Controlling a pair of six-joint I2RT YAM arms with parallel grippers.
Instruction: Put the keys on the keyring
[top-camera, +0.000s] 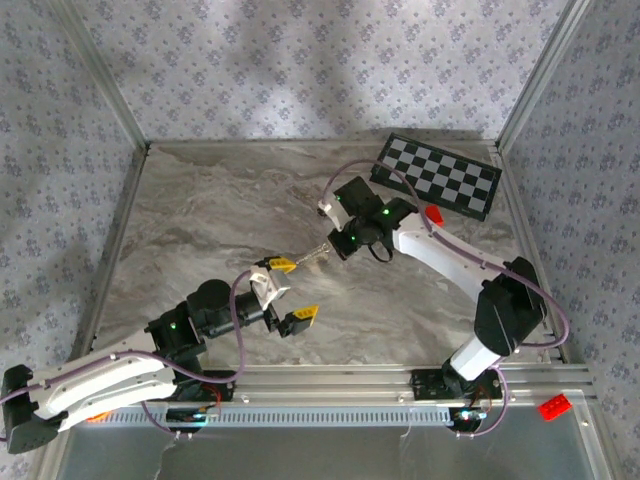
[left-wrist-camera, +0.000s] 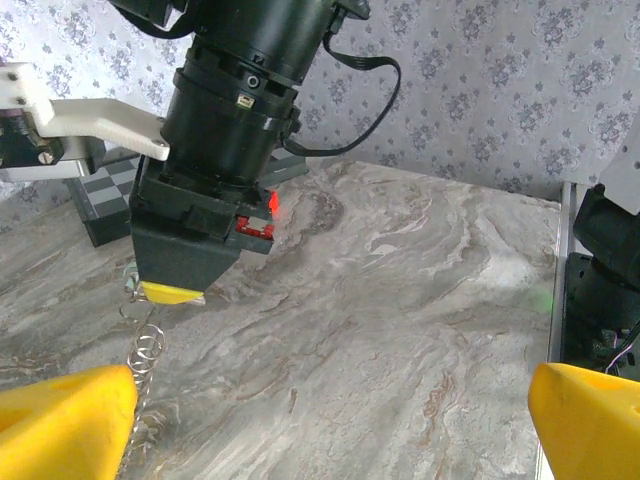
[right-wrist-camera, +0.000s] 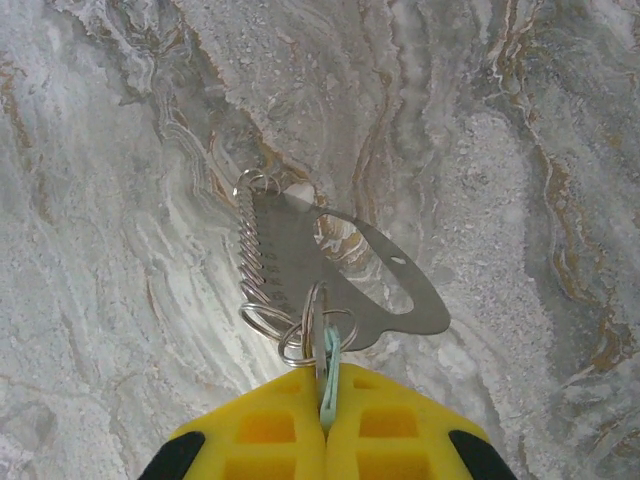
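Table (top-camera: 220, 220): grey marble with brown veining. Walls (top-camera: 300, 60): pale grey floral print. Checkerboard (top-camera: 437, 176): black and white squares. Left gripper (top-camera: 294, 290) and right gripper (right-wrist-camera: 322, 405): yellow tips. Key (right-wrist-camera: 328, 375): mint-green head. Keyring (right-wrist-camera: 262, 262): silvery. Block (top-camera: 555, 406): red. Cables (top-camera: 563, 318): purple.

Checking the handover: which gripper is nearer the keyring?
Right. The right gripper is shut on the mint-green key, with the keyring hanging right at its tips. The left gripper stands open, one finger beside the chain's free end, not gripping it.
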